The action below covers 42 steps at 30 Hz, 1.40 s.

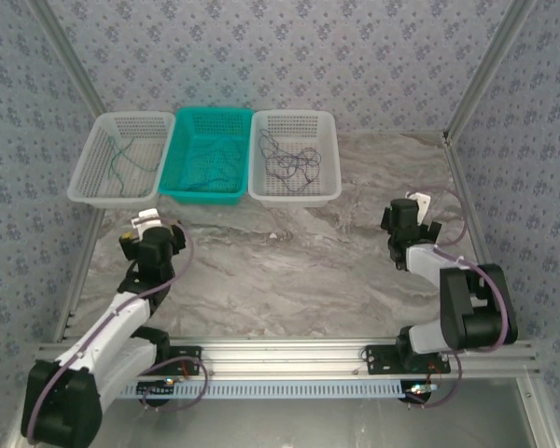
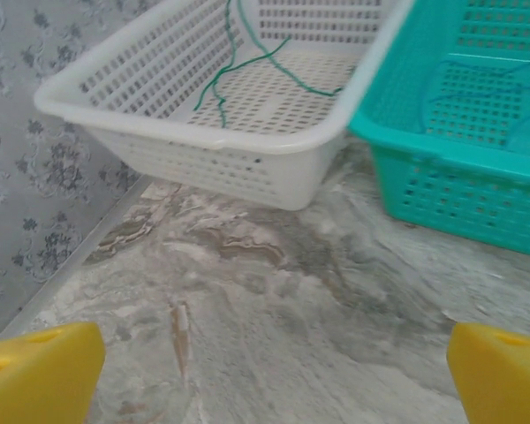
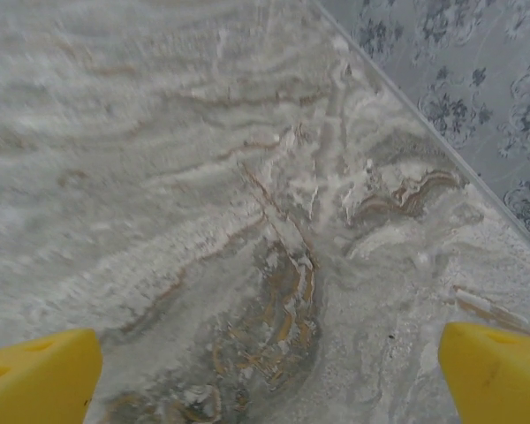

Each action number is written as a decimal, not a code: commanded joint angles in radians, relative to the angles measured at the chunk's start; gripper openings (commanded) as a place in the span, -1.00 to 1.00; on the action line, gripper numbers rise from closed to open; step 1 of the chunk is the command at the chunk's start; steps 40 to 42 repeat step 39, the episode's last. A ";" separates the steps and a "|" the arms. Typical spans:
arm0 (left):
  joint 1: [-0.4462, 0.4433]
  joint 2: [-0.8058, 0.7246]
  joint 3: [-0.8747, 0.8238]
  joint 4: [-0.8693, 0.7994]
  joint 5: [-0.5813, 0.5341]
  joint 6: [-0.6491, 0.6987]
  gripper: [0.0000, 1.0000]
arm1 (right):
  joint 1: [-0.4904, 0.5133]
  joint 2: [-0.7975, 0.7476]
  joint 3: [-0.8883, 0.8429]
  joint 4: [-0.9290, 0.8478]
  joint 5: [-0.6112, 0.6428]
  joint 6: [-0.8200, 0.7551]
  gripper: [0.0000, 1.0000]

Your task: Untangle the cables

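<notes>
Overhead overview; wrist close-ups, seemingly downward.

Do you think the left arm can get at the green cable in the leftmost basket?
Probably yes: the open left gripper sits just before the white basket, green cable lying uncovered inside.

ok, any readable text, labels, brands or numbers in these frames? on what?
None readable.
No print shows on the left white basket, the teal basket, the right white basket or the marble table.
The wallpaper pattern is floral, not lettering.
</notes>
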 commanded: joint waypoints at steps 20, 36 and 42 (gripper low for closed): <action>0.232 0.657 0.050 0.694 0.480 0.150 0.99 | -0.104 0.092 -0.161 0.527 -0.412 -0.212 1.00; 0.229 0.661 0.066 0.669 0.462 0.148 0.99 | -0.121 0.092 -0.141 0.489 -0.509 -0.229 1.00; 0.228 0.662 0.067 0.668 0.463 0.148 0.99 | -0.121 0.088 -0.147 0.497 -0.508 -0.230 1.00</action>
